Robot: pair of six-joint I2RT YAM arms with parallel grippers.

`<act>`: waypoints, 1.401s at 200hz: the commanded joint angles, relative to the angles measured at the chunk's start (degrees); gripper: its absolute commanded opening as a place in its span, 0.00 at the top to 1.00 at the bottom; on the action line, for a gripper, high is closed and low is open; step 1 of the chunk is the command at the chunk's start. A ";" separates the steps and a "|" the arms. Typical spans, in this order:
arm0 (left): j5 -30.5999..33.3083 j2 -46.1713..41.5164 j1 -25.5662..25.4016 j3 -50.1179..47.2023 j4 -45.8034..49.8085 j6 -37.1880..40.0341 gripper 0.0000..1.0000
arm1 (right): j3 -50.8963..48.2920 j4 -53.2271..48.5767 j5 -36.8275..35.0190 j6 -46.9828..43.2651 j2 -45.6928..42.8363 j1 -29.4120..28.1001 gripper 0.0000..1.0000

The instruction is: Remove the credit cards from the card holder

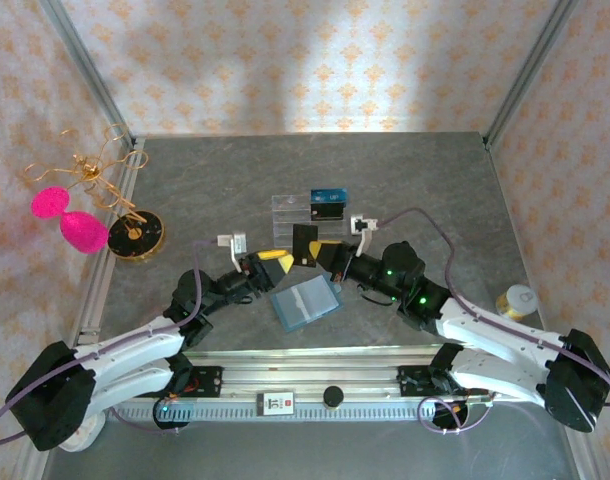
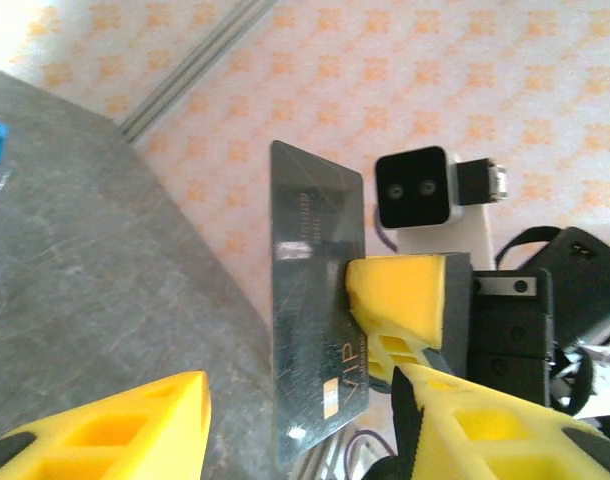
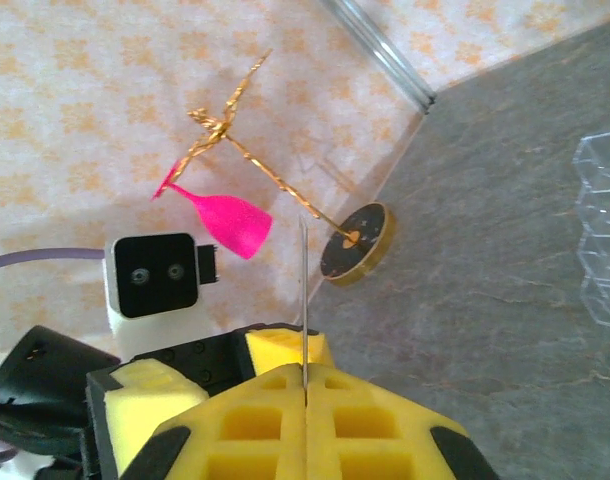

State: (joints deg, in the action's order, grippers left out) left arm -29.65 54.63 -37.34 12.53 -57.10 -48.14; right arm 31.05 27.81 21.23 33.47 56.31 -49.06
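1. The grey counter [image 1: 405,170] carries everything.
2. The card holder [image 1: 307,302] lies open and flat near the middle of the near edge, between the two arms.
3. A clear tiered stand [image 1: 290,212] sits farther back, with a blue card [image 1: 328,205] at its right end.
4. The left end effector [image 1: 285,262] is partly open, its fingers spread either side of the card and not closed on it.
5. The right end effector [image 3: 305,380] is clamped tight on that card.
6. The dark credit card [image 2: 310,300] is held on edge above the counter, just beyond the holder.

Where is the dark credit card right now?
In the top view, the dark credit card is mid-table, pinched by the right gripper, just beyond the card holder.
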 commanded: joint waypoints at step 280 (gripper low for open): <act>-6.76 38.52 10.45 74.68 95.61 89.48 1.00 | 2.42 -35.30 -10.62 -3.53 -9.03 20.13 0.83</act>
State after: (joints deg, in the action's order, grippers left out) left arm -37.82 88.53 -27.57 80.25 26.55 28.42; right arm 33.10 -5.69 11.53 31.31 46.52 -29.74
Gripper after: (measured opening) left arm 0.048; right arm 0.174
